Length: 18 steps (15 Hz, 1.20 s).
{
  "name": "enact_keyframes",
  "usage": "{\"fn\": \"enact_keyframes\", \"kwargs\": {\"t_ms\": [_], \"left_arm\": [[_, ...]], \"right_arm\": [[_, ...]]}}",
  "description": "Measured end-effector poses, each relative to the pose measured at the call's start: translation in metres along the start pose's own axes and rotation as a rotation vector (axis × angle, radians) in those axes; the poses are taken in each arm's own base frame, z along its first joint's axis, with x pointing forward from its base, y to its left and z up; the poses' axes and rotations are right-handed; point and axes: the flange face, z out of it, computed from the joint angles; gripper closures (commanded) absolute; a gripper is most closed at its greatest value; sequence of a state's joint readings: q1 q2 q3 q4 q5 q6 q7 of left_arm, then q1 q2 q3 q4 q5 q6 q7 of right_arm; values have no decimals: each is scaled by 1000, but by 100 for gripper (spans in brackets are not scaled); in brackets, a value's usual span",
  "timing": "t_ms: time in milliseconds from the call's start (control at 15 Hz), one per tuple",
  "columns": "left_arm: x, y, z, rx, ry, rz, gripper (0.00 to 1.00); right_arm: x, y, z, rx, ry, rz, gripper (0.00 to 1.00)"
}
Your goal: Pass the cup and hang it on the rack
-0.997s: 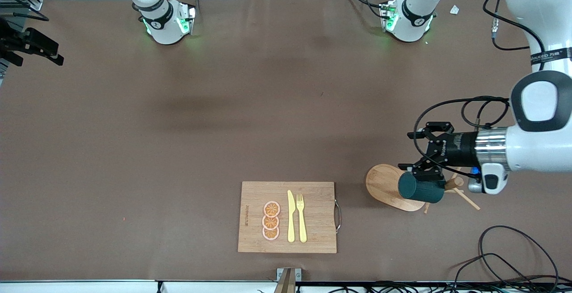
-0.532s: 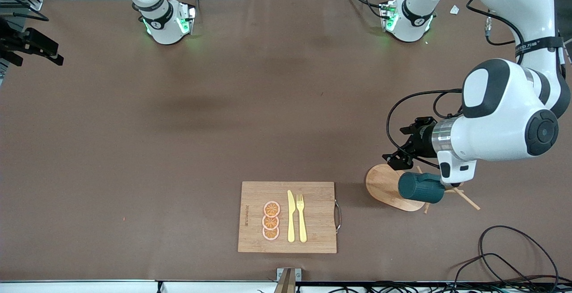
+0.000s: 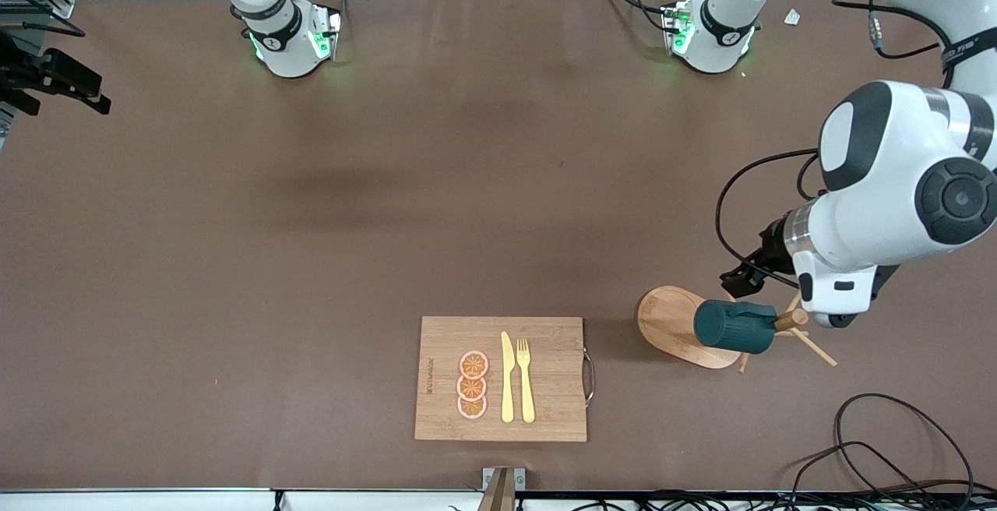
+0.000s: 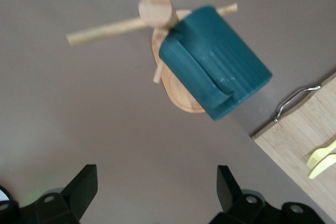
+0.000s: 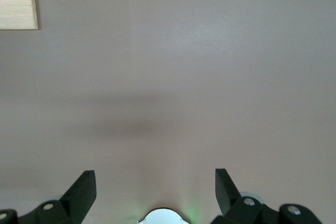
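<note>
The brown table is seen largely bare, with the bamboo cutting board lying near the edge closest to the front camera and carrying three orange slices, a yellow knife and a yellow fork. Toward the left arm's end of the table, beside the board, the rack stands on its oval base, and the cup is found hanging on one of its pegs, its long axis lying nearly level and its closed bottom turned toward the board. In the left wrist view the cup is seen by the post top, handle side facing the camera. The left gripper is held just above the rack, close to the cup but apart from it, with its fingers spread wide and nothing between them. The hanging step is judged done, so the coming move is judged to be a retreat up and away from the pegs, for which open room is offered toward the left arm's base. The right gripper is released as well, waiting over bare table, with only a corner of the board in its view.
</note>
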<state>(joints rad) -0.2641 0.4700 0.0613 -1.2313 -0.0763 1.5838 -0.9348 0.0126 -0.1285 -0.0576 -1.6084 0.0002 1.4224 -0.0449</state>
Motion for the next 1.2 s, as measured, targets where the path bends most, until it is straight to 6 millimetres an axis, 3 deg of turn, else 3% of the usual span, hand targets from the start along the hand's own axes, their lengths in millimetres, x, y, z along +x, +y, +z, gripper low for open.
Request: {"fn": "enact_keyframes", "kwargs": {"t_ms": [332,731,1064,1197], "left_arm": [[7,-15,-20,33,89,59,0],[19,-43,-57,21,135,280,0],[19,-50,-68,16,147,377,0],[21,-62,-85,6,166,424,0]], "right_arm": [[0,0,0,0,0,0,0],[0,0,0,0,0,-1,0],[0,-1,0,0,0,-2,0],[0,-1,0,0,0,-2,0]]}}
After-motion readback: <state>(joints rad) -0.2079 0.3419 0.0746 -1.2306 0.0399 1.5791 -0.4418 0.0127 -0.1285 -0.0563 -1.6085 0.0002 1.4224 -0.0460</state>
